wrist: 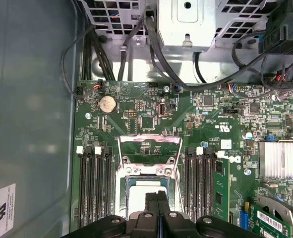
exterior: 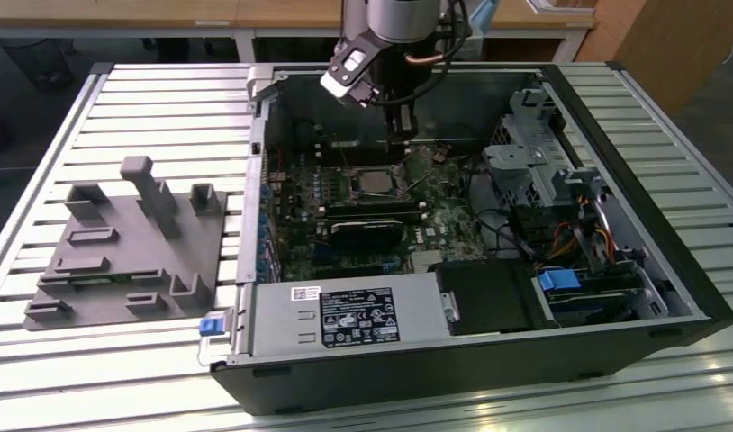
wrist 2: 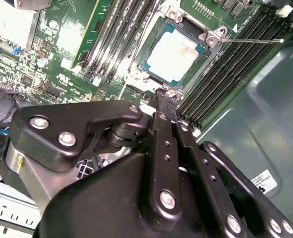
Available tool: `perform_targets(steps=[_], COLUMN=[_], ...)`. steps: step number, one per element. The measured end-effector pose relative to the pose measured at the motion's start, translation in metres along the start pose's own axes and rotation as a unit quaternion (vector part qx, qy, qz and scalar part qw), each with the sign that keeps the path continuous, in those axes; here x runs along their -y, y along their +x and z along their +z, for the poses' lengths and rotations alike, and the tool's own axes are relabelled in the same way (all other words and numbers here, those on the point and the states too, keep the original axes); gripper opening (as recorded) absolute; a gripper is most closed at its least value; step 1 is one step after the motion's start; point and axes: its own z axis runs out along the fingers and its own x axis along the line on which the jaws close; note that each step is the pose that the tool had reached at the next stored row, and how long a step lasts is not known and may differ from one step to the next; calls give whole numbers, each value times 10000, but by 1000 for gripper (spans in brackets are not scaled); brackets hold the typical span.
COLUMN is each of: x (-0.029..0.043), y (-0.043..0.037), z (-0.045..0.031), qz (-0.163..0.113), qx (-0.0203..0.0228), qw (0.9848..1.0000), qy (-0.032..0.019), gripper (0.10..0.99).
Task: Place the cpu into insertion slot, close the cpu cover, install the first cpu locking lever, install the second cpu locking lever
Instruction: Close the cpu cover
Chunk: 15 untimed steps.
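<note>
**Operator:** Where do I stand?

**Spotter:** Your hand (wrist: pixel 155 197) has its fingers pressed together and empty, with the tip above the board near the cpu (wrist: pixel 145 196). The cpu lies in the insertion slot (wrist: pixel 121 193). Beyond it, the cpu cover (wrist: pixel 149 138) stands open.

**Operator:** What's the risk?

**Spotter:** If you push the cover off-centre, I judge it may slip. Your tip could then scrape the chip or catch the loose lever (wrist 2: pixel 255 40).
</note>
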Motion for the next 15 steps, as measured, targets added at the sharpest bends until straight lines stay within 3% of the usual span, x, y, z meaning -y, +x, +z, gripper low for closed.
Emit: perform_targets(steps=[15], x=[-7], y=[7], z=[-96], qz=[0], qx=[0], qw=[10000], qy=[0], gripper=[122])
